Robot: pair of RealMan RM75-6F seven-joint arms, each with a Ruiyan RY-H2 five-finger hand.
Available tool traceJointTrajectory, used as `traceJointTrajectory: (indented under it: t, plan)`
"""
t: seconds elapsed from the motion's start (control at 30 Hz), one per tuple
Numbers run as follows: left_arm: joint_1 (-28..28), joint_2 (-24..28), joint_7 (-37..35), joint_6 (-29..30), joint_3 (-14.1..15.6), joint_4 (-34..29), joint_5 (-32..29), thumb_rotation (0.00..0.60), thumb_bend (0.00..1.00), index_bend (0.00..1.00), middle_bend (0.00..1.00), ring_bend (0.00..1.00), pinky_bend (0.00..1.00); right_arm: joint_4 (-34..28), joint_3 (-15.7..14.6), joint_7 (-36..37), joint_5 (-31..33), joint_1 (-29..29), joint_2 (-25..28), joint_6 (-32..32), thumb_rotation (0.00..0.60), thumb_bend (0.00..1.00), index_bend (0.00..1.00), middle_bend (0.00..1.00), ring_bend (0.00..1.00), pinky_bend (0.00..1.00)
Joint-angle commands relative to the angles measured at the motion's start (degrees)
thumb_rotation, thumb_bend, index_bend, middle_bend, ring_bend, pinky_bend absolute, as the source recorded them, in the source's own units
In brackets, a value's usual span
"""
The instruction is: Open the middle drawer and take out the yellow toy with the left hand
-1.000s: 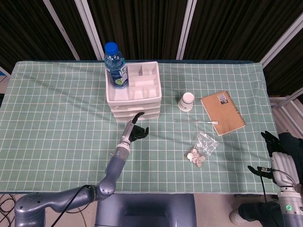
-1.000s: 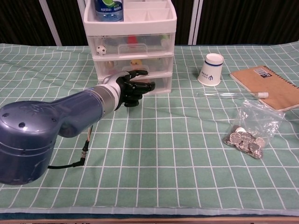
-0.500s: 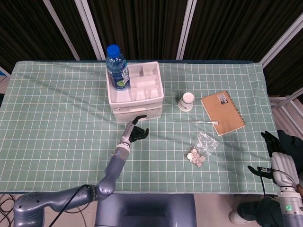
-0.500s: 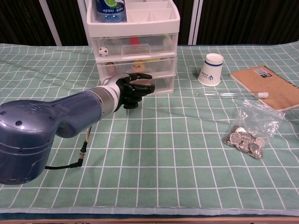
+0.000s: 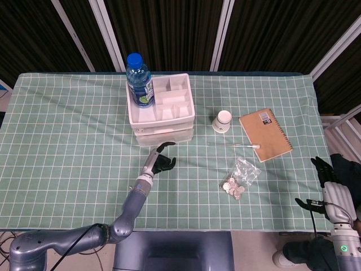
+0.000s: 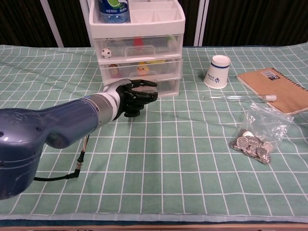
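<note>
A white three-drawer unit [image 5: 163, 121] [image 6: 139, 48] stands at the back middle of the table. Its middle drawer [image 6: 159, 67] sits slightly out past the others, and the yellow toy [image 6: 142, 70] shows through its clear front. My left hand [image 5: 161, 162] [image 6: 135, 95] hovers low over the cloth just in front of the bottom drawer. Its fingers are curled in and hold nothing, and they stand apart from the drawer fronts. My right hand [image 5: 327, 189] hangs beyond the table's right edge, fingers apart and empty.
A blue-capped bottle [image 5: 139, 84] [image 6: 111, 9] stands in the unit's top tray. Right of the unit are a white cup [image 5: 222, 121] [image 6: 217, 71], a thin tube [image 6: 236, 97], a brown notebook [image 5: 265, 134] [image 6: 279, 89] and a bag of coins [image 5: 240, 178] [image 6: 255, 137].
The drawer unit slid slightly right and toward me. My left hand has drawn back from the drawer fronts toward me and dropped lower. The right hand has not moved.
</note>
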Motion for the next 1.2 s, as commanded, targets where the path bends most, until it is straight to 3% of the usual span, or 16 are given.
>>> traceJointTrajectory:
  t: [0.03,0.17,0.43,0.73,1.2]
  plan:
    - [0.8,0.9,1.0,0.8,1.7,-1.4,1.4,0.600,0.47,0.22,1.00,1.00,1.00,0.0,0.0,0.0,0.1,0.0,0.0,0.0,0.600,0.06,0.00,0.00,0.00,0.22]
    - [1.6,2.3,4.1,3.7,4.8,-3.4,5.4,0.600,0.47,0.23,1.00,1.00,1.00,-0.1,0.0,0.0,0.1,0.0,0.0,-0.1,0.600,0.06,0.00,0.00,0.00,0.22]
    - [-0.2,4.2,19.2,13.4,10.4,-4.5,15.2,0.600,0.47,0.23,1.00,1.00,1.00,-0.2,0.0,0.0,0.0,-0.1,0.0,0.0,0.600,0.06,0.00,0.00,0.00,0.22]
    - [-2.6,4.7,34.4,19.8,10.5,-4.5,16.5,0.600,0.47,0.23,1.00,1.00,1.00,-0.3,0.0,0.2,0.1,-0.1,0.1,-0.1,0.600,0.06,0.00,0.00,0.00,0.22]
    - [-2.4,5.7,38.4,20.7,8.9,-5.1,14.0,0.600,0.47,0.23,1.00,1.00,1.00,-0.5,-0.1,0.2,0.3,0.0,0.2,-0.4,0.600,0.07,0.00,0.00,0.00,0.22]
